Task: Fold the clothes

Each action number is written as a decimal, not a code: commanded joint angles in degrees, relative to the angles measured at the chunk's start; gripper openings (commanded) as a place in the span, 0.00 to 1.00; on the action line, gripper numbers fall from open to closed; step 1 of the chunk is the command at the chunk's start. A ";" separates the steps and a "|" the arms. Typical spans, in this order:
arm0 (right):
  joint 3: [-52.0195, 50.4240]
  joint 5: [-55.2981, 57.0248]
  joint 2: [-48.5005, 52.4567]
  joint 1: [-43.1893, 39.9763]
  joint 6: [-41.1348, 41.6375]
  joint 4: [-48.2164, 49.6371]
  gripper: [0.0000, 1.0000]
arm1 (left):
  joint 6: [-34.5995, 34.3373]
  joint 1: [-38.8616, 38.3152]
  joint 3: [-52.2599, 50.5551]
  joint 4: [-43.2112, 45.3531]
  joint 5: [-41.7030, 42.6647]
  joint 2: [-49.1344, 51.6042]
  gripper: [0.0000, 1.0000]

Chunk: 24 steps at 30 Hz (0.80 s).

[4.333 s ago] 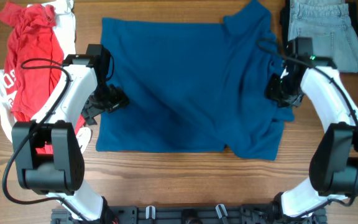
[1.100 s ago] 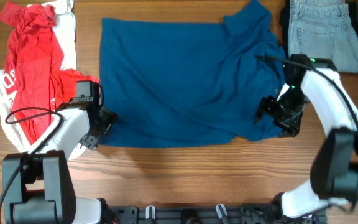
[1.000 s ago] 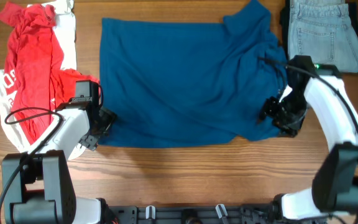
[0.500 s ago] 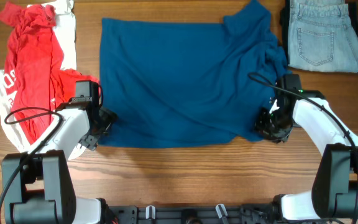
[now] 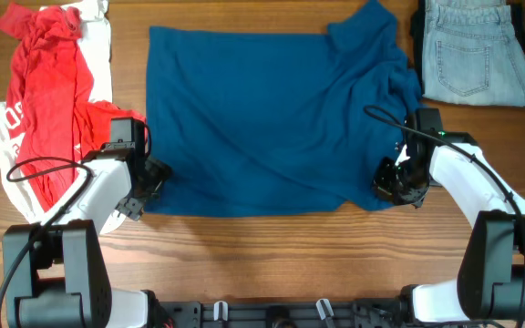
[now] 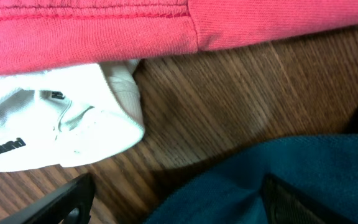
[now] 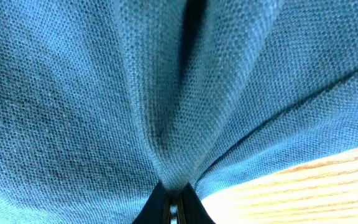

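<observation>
The clothes, a dark blue shirt [image 5: 272,118], lie spread across the middle of the wooden table. At the shirt's lower right corner my right gripper [image 5: 392,187] is shut on a pinch of the blue fabric [image 7: 166,124], which puckers into the closed fingertips [image 7: 185,205]. My left gripper [image 5: 150,178] stands open at the shirt's lower left corner. In the left wrist view the blue hem [image 6: 260,180] lies between the two dark fingers [image 6: 61,202], which do not clamp it.
A red shirt with white print [image 5: 48,82] and a white garment [image 6: 61,124] lie at the left, close to my left arm. Folded light blue jeans [image 5: 472,50] sit at the far right corner. Bare wood runs along the table's front edge.
My right gripper slid down and left to the shirt's lower right corner and closed on the fabric. The left arm has stayed still over the last second.
</observation>
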 commanded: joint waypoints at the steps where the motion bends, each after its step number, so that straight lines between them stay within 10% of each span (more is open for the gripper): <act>1: 1.99 -0.07 -0.59 0.24 -1.81 -1.57 0.04 | -0.48 0.57 -1.16 0.15 -0.57 0.72 0.87; 17: 18.38 -0.11 4.63 0.26 -8.70 23.54 0.04 | -0.48 0.57 -1.16 0.44 -0.59 0.72 0.87; 24: 18.88 -1.16 8.44 0.24 -8.76 26.84 0.19 | -0.46 0.57 -1.16 0.52 -0.59 0.72 0.87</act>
